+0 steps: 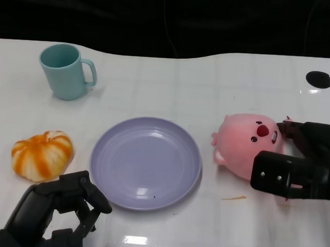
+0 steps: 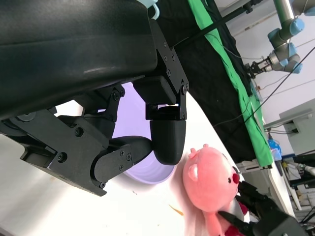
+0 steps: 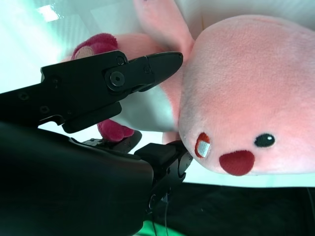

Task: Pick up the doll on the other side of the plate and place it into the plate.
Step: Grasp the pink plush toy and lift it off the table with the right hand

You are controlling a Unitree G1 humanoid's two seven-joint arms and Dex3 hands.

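Doll: a pink plush doll (image 1: pixel 246 146) with a red nose and black eyes lies on the white desk (image 1: pixel 212 87), just to the right of the plate, not in it.
Plate: a lavender plate (image 1: pixel 145 162) sits at mid-desk, nothing on it.
Right hand: the right hand (image 1: pixel 297 159) lies against the doll's right side; fingers (image 3: pixel 123 78) reach over the doll's body and another part sits under its face, closing around it, though the doll rests on the desk.
Left hand: the left hand (image 1: pixel 56 209) hangs at the near left edge with fingers curled in, holding nothing.
Mug: a teal mug (image 1: pixel 64 71) stands at far left, handle to the right.
Pumpkin: an orange-and-white pumpkin toy (image 1: pixel 42 155) lies left of the plate, near the left hand.
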